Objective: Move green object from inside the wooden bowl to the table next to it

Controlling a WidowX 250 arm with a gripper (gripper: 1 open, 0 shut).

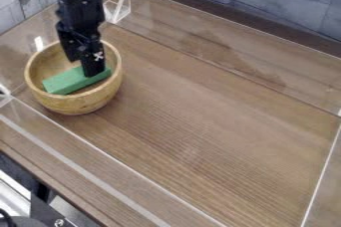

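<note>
In wooden bowl [54,92]: green object [67,79] lying diagonal, near-left to far-right.

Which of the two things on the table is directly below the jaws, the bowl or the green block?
The green block, bright and flat, lying inside the wooden bowl. The open gripper hangs over the block's right end.
</note>
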